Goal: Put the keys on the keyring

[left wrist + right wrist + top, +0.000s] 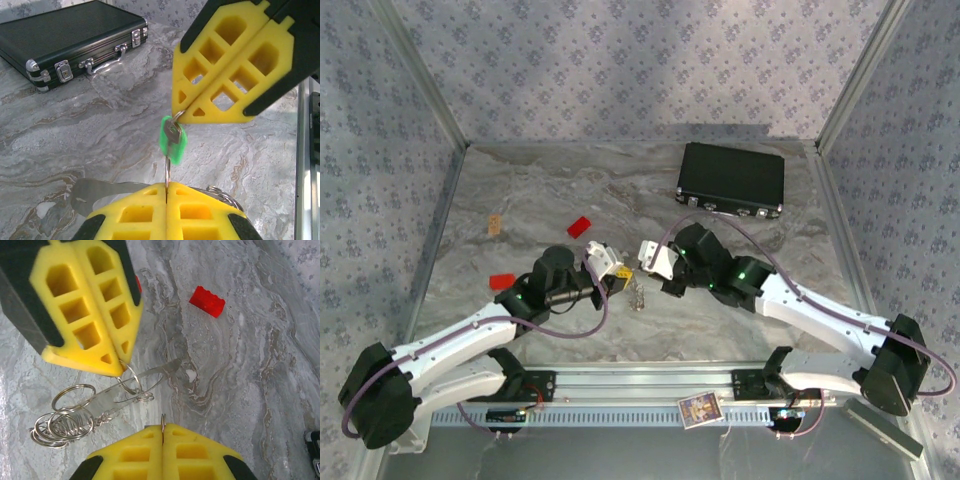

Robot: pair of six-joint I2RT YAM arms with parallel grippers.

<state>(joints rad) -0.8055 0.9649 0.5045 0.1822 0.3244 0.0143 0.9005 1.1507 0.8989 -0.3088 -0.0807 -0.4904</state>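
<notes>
The left gripper has its yellow foam fingers pressed together on the thin silvery metal keyring, whose wire rises edge-on out of the seam. At 12 o'clock from it, the small key with the green plastic head sits against that wire, just under the tip of the right gripper. That gripper is closed tight too; whether it nips the key or the wire I cannot tell.

In the right wrist view a sliver of metal sticks out between the right gripper's own fingers. At 9 o'clock from them a cluster of silvery rings with a short chain hangs above the grey marbled table. A red rectangular block sits at 1 o'clock.

In the top view the black rectangular case lies at 1 o'clock of the meeting grippers, well apart from them.
</notes>
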